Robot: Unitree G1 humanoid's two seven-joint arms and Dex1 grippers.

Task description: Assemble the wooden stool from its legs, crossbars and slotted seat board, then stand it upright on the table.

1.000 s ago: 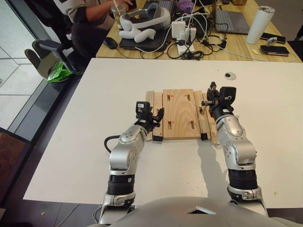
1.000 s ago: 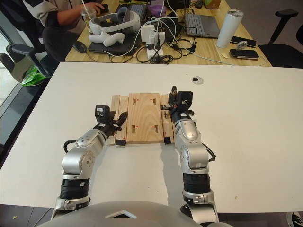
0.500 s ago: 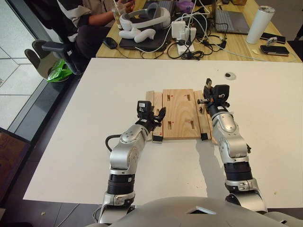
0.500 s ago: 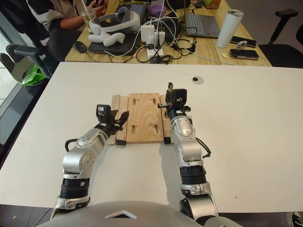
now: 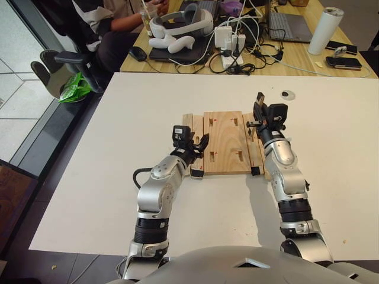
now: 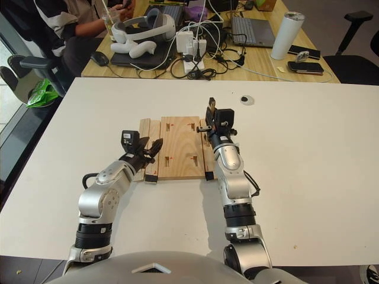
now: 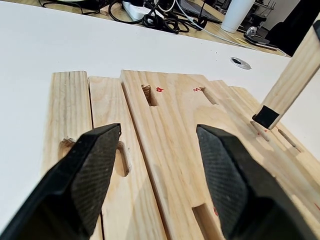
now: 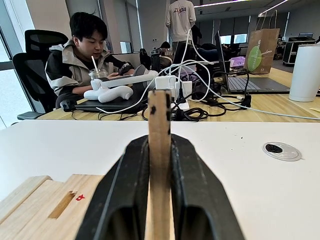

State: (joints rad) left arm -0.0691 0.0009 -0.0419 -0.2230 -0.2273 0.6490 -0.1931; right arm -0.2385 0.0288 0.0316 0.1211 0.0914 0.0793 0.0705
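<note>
Right gripper clamped on wooden leg, held roughly upright over right edge of seat board. Left gripper spread wide, low over flat pieces left of board.

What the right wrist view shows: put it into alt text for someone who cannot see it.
The right end effector is shut on a wooden leg, held upright above the white table. The slotted seat board lies flat on the table close by, and a desk strewn with cables stands beyond it.
</note>
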